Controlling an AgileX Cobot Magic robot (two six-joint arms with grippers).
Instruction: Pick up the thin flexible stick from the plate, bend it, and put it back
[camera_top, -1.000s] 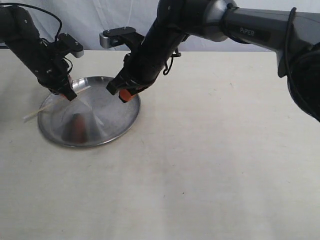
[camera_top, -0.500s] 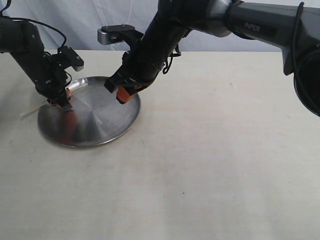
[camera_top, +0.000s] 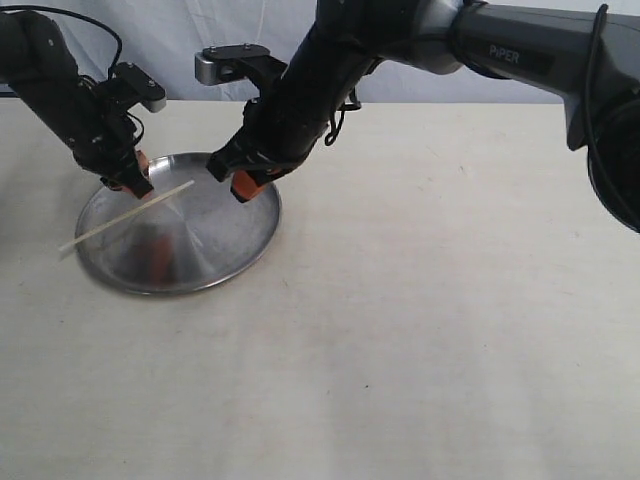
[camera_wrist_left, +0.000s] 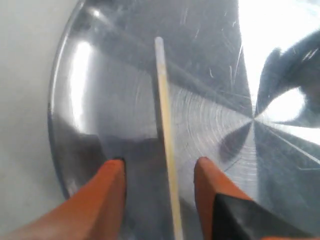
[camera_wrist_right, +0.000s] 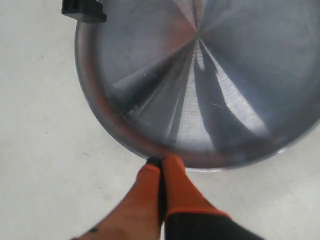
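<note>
On the plate (camera_top: 225, 250) the thin flexible stick (camera_top: 127, 215) lies loose, one end poking past the rim, between my released left fingers (camera_top: 136, 178), touching neither, while my right fingers (camera_wrist_right: 162, 170) are clenched empty above the plate's edge.

Thin pale stick (camera_top: 127, 215) straight, crossing round silver plate (camera_top: 222, 235) rim, end overhanging.

Left end effector (camera_top: 135, 185), right end effector (camera_top: 243, 186) above plate (camera_top: 180, 288); near side free

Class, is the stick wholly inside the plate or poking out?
Poking out: one end of the stick crosses the rim of the plate; the other lies inside.
</note>
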